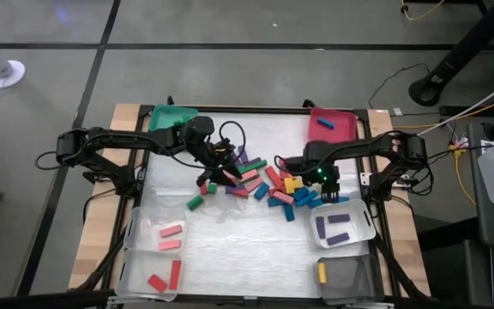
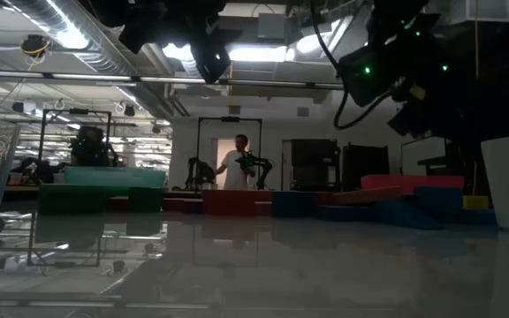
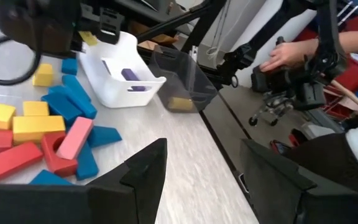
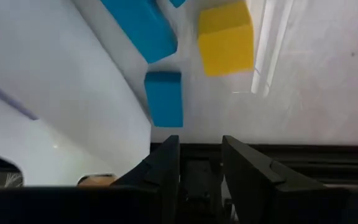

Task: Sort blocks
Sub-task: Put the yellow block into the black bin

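Over the table in the high view, we see the blocks [image 1: 264,182] piled mid-table; left gripper [image 1: 215,172] sits at the pile's left edge, right gripper [image 1: 326,184] at its right, beside the white bin [image 1: 365,228]. Left wrist view: fingers [image 3: 143,171] wide apart, empty. Right wrist view: fingers narrowly apart, nothing between, a blue block [image 4: 164,98] just ahead. We judge we're between picks; next, descend and close on one block

Both dark arms reach inward from the tabletop's sides. The left tool [image 1: 215,163] hangs left of centre with its fingers [image 3: 143,171] spread wide and empty. The right tool [image 1: 326,180] points down right of centre, fingers [image 4: 166,163] narrowly parted, gripping nothing.
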### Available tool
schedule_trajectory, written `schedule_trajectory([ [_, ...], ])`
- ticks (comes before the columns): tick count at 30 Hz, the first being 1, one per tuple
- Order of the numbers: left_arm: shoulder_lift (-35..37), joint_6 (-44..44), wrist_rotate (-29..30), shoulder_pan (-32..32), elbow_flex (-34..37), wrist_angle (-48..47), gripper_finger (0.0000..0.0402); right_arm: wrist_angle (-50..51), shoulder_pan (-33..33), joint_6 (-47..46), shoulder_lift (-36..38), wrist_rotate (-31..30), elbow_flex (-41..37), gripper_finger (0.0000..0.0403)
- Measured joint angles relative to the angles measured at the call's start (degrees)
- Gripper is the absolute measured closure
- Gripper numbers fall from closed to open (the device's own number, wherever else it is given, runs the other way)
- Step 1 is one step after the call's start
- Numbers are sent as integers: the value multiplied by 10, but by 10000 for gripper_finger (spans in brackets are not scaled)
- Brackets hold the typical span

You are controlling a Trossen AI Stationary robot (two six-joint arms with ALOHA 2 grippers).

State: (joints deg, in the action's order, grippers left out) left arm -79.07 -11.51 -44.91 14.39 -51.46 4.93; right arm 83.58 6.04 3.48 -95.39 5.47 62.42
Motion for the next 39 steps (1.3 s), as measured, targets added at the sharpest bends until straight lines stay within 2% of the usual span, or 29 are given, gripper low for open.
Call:
schedule_trajectory([
  [5, 0, 0, 27, 0, 0, 0, 211, -15, 0, -1, 0, -20, -14, 281],
  [11, 0, 0, 32, 0, 0, 0, 211, -16, 0, -13, 0, -25, -14, 275],
  [18, 0, 0, 32, 0, 0, 0, 211, -27, 0, -18, 0, -29, -14, 198],
  [24, 0, -4, 32, 0, 0, 0, 211, -114, 0, -16, 0, -27, -14, 146],
  [32, 0, -16, 32, 0, 0, 0, 211, -146, 0, -15, -6, -34, -20, 139],
  [39, 0, -18, 32, 0, 0, 0, 211, -172, 0, -15, -5, -45, -74, 139],
])
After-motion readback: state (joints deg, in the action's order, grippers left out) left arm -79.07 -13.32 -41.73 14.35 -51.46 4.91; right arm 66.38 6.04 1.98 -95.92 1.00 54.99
